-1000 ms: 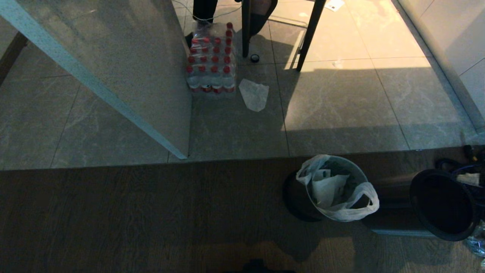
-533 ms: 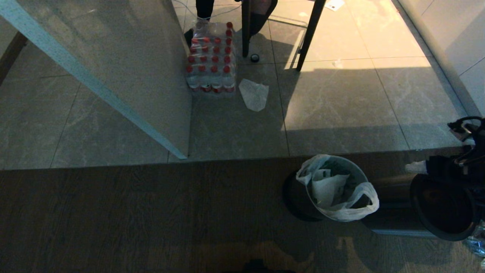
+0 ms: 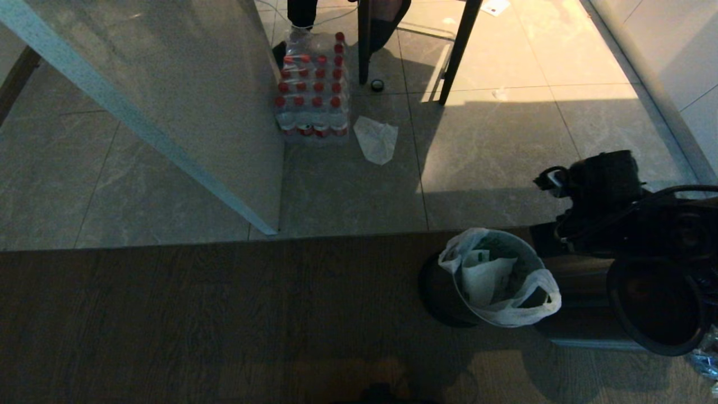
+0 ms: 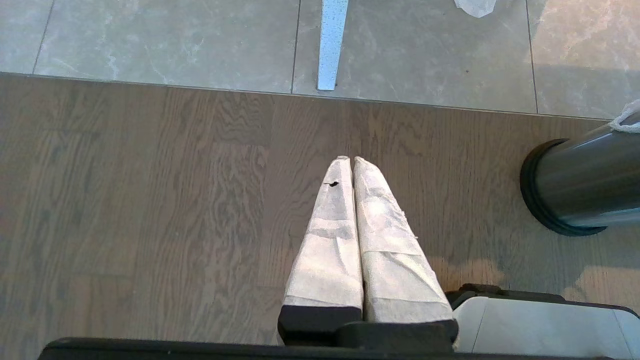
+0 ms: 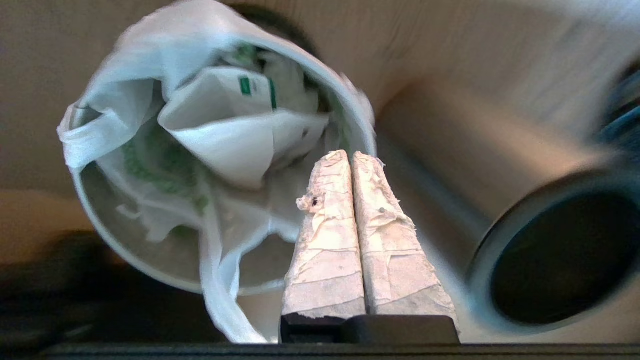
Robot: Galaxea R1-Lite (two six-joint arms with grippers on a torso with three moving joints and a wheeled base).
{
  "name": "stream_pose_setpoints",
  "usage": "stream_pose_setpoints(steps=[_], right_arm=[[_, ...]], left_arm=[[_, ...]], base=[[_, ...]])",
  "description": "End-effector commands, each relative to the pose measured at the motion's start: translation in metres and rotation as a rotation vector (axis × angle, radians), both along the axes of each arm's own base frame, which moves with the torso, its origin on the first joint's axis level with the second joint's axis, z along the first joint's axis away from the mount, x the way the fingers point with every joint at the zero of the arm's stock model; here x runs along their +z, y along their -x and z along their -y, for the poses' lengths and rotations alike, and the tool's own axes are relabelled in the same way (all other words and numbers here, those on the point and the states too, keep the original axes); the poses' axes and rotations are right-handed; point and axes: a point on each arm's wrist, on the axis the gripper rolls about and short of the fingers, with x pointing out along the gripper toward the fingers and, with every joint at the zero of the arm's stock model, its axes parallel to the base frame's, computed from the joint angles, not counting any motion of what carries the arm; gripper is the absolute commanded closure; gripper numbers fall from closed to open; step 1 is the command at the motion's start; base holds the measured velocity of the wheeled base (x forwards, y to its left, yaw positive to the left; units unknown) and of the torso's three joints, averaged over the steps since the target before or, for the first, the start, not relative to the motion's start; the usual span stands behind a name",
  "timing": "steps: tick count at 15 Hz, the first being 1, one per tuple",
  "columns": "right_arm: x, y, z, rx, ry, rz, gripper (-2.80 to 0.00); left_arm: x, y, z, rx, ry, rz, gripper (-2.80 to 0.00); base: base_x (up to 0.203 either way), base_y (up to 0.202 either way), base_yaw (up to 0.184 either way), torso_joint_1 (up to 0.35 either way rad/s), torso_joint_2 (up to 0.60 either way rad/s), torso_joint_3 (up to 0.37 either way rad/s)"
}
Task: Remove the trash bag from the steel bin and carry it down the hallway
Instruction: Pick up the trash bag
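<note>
The trash bag [image 3: 501, 279] sits in the steel bin [image 3: 449, 292], and the right hand [image 5: 348, 156], its fingers pressed together and holding nothing, hangs over the bin's rim, nearer than the left hand [image 4: 348, 160].

Head view: dim overall, with warm light falling on the tiled floor [image 3: 533, 50] at upper right and a hard-edged shadow across mid-frame; the wooden floor [image 3: 196, 314] below lies dark. Left wrist view: evenly lit and sharp. Right wrist view: motion blur smears the bin on the right, strongest toward the right edge.
</note>
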Motion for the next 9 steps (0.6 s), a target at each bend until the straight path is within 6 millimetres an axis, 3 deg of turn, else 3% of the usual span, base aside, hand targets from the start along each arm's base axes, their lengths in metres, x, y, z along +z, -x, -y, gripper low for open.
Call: stream_pose_setpoints(steps=[1, 5, 7, 9], right_arm=[[-0.017, -0.003, -0.040, 0.050, 0.156, -0.017, 0.00], [-0.019, 0.012, -0.095, 0.130, 0.430, 0.013, 0.00], [-0.021, 0.018, -0.118, 0.199, 0.485, 0.021, 0.00], [-0.046, 0.018, -0.137, 0.245, 0.531, -0.023, 0.00]], left_arm=[[0.000, 0.000, 0.000, 0.001, 0.001, 0.001, 0.00], [0.000, 0.000, 0.000, 0.001, 0.001, 0.001, 0.00], [0.000, 0.000, 0.000, 0.001, 0.001, 0.001, 0.00], [0.000, 0.000, 0.000, 0.001, 0.001, 0.001, 0.00]], base=[[0.000, 0.000, 0.000, 0.000, 0.00, 0.000], [0.000, 0.000, 0.000, 0.000, 0.00, 0.000], [0.000, 0.000, 0.000, 0.000, 0.00, 0.000], [0.000, 0.000, 0.000, 0.000, 0.00, 0.000]])
